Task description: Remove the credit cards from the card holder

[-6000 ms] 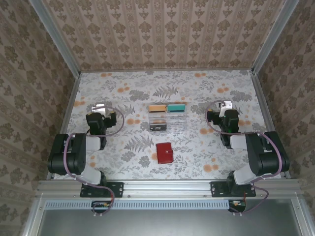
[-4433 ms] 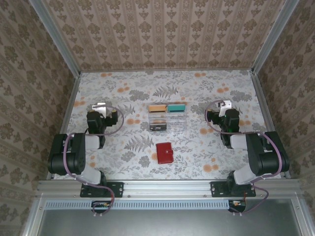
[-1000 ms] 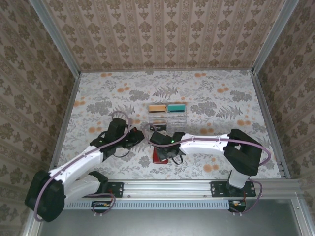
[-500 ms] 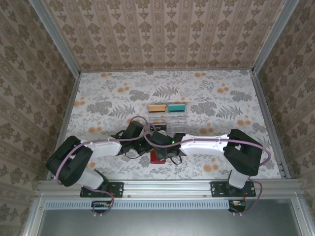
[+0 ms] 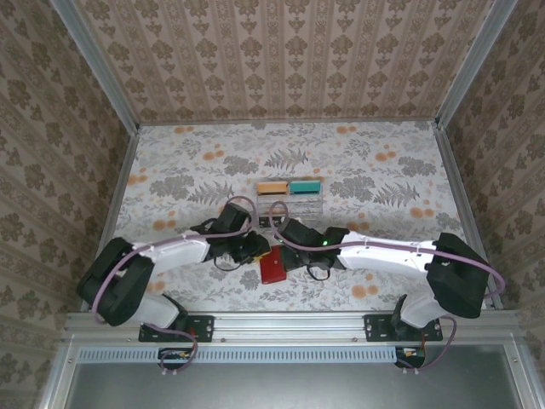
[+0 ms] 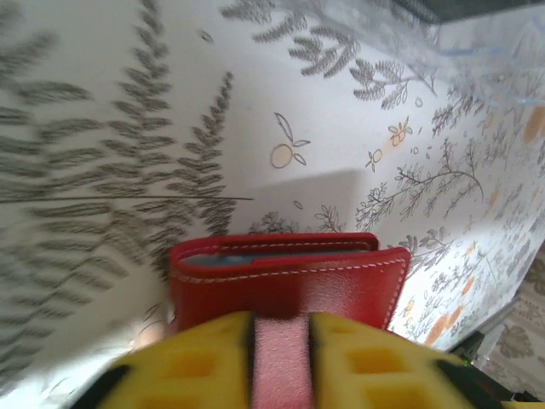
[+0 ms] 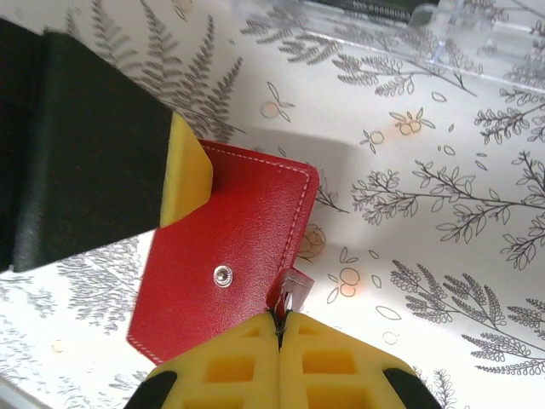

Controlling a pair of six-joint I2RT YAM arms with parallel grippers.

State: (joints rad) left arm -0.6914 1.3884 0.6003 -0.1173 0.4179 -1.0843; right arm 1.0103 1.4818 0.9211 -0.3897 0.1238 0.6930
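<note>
Opening card holder (image 7: 230,230)
Its tab (image 7: 294,283) is clenched in right gripper (image 7: 279,328); left gripper (image 6: 279,334) at opposite edge, grip unclear; next, pull it open.

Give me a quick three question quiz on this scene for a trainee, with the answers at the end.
1. True or false: the card holder sits inside the clear tray.
2. What do the right gripper jaws pinch? A the holder's tab, B the tray, C nothing.
3. One word: what colour are the pads of the left gripper?
Key: 1 false, it lies on the table, nearer the arm bases than the tray; 2 A; 3 yellow.
</note>
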